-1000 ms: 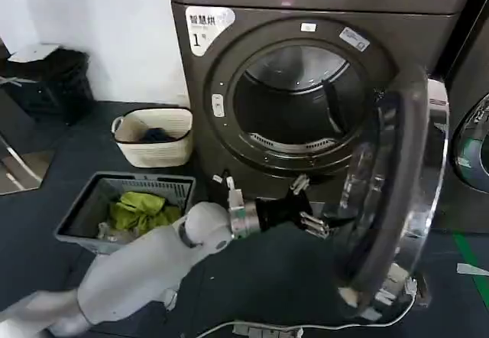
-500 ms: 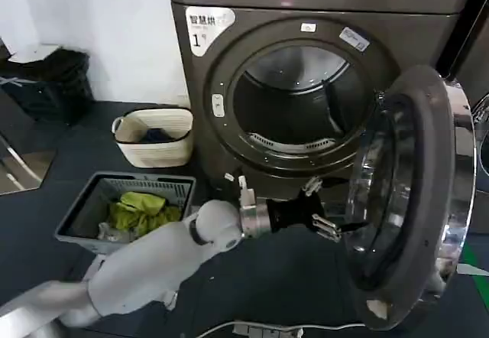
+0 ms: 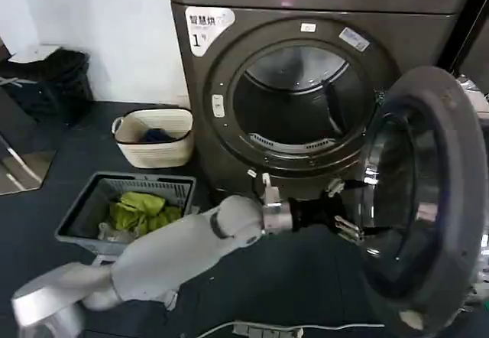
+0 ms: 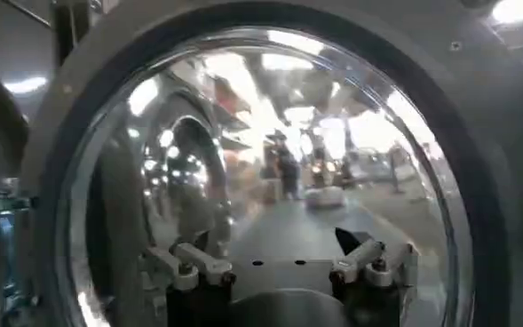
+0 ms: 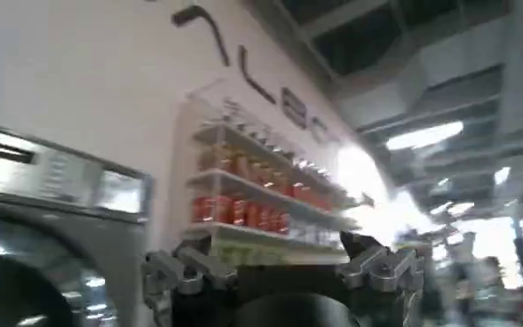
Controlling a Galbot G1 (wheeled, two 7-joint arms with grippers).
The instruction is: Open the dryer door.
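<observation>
At the right of the machine marked "1", the dryer door [image 3: 428, 200] stands swung well out on its right-hand hinge, its dark grey inner rim and domed glass turned toward the robot, leaving the drum opening [image 3: 298, 101] fully exposed. It sits this far round because something is pressing on its inner face — the left gripper [image 3: 345, 209] is reached across low in front of the machine, with its tips at or just short of the glass bowl. From the left wrist camera the left gripper [image 4: 283, 267] shows its two fingers spread wide apart with nothing between them, so it seems to be nudging the door rather than gripping it; whether the tips actually touch the glass is hard to tell through the reflections. An open claw makes sense for a push — there is no handle on this side to take.

The right gripper [image 5: 283, 271] is raised and away from the work, fingers spread and empty, facing a shelf of goods.

On the floor to the left lie a grey laundry basket [image 3: 99, 200] with green cloth [image 3: 141, 208] and a cream woven basket [image 3: 153, 151], both well clear of the door's swing.

The task looks still under way.
</observation>
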